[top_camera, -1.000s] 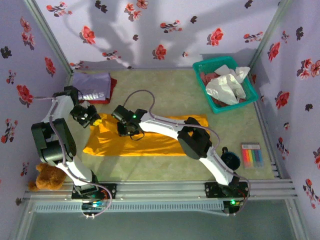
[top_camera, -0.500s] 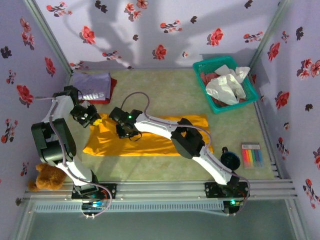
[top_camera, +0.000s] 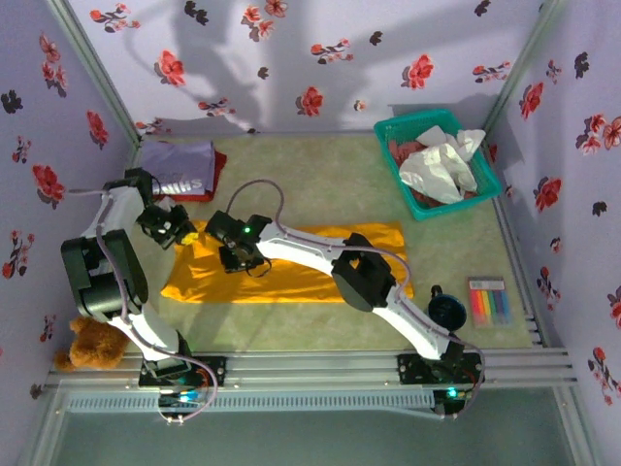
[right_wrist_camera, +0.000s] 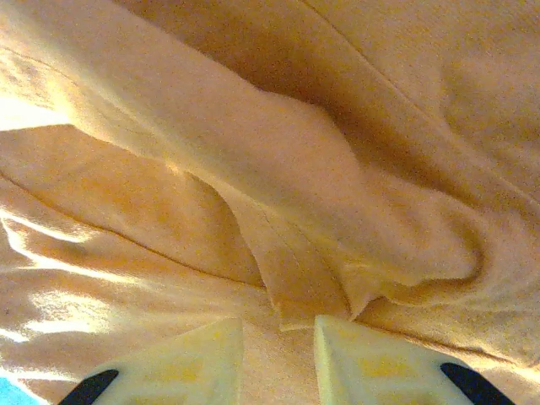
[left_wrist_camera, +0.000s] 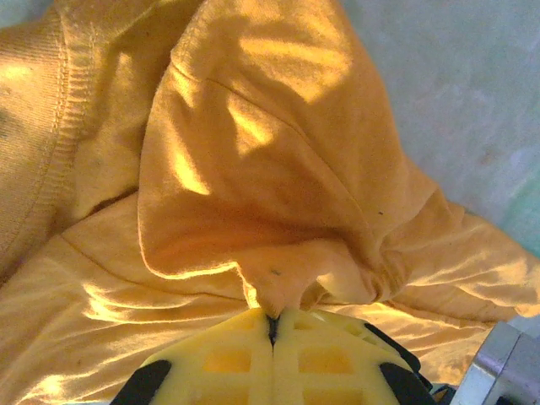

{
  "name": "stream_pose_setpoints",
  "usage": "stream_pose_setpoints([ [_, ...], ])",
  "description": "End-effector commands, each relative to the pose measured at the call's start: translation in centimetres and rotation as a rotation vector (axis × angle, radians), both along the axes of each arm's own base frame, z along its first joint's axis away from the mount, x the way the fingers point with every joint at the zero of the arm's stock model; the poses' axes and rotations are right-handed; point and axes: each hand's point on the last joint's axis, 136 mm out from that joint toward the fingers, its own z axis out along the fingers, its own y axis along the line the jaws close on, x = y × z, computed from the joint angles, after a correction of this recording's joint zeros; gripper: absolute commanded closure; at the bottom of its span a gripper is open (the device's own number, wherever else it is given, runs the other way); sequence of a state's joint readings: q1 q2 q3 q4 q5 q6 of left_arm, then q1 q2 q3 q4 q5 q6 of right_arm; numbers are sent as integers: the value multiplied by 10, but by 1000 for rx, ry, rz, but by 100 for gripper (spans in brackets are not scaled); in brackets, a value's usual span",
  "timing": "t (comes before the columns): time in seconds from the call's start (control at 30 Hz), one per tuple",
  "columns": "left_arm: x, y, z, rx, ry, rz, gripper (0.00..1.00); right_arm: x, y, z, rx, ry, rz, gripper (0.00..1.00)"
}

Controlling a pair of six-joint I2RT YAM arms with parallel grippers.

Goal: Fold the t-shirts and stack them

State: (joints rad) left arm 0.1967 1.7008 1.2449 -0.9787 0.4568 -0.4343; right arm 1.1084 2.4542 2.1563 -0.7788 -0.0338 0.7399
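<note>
The orange-yellow t-shirt (top_camera: 310, 272) lies spread as a long band across the middle of the table. My left gripper (top_camera: 184, 231) is at the shirt's far left corner, shut on a pinched peak of the orange cloth (left_wrist_camera: 253, 152), which rises out of the closed pads (left_wrist_camera: 236, 363). My right gripper (top_camera: 238, 260) is low over the shirt's left part, close to the left gripper. Its jaws stand apart, and a folded hem of the orange cloth (right_wrist_camera: 295, 152) ends right at the gap between the fingertips (right_wrist_camera: 194, 354). A folded lavender t-shirt (top_camera: 179, 165) lies on a red one (top_camera: 215, 170) at the back left.
A teal basket (top_camera: 393, 131) at the back right holds a crumpled white shirt (top_camera: 441, 170) and reddish cloth (top_camera: 403, 148). A box of coloured sticks (top_camera: 488, 301) and a dark round object (top_camera: 446, 311) lie near the right front. A brown teddy bear (top_camera: 89, 342) sits at the front left.
My right gripper has come down a little over the orange shirt, close to the left gripper. The left gripper has kept its place and its hold.
</note>
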Motion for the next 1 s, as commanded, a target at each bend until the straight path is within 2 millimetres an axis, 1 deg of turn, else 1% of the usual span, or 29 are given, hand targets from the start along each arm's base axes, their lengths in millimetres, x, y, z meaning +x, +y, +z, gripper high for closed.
stream_pose_setpoints([
  [0.0,-4,-1,2,-17,-13,-12,100,-2,-4,-15,-53,4,13,74],
  [0.13,-4,-1,3,-16,-17,-9,100,2,-6,-14,-61,-8,9,75],
  [0.3,-6,-2,5,-17,-19,-10,100,12,-8,-19,-59,-3,-7,74],
  [0.47,-8,-2,4,-17,-16,-12,100,18,-8,-11,-53,-16,-5,83],
  [0.57,-8,-2,4,-16,-17,-12,100,20,-10,-11,-54,-14,-10,88],
  [0.63,-9,-2,5,-14,-19,-14,100,21,-12,-11,-56,-10,-5,92],
  [0.73,-10,-2,6,-13,-18,-24,100,22,-14,-6,-62,-19,7,100],
  [0.9,-14,-2,16,-4,-31,-31,100,18,-21,17,-56,-39,13,100],
  [0.97,-18,1,19,15,-30,-32,100,13,-24,22,-44,-39,21,100],
])
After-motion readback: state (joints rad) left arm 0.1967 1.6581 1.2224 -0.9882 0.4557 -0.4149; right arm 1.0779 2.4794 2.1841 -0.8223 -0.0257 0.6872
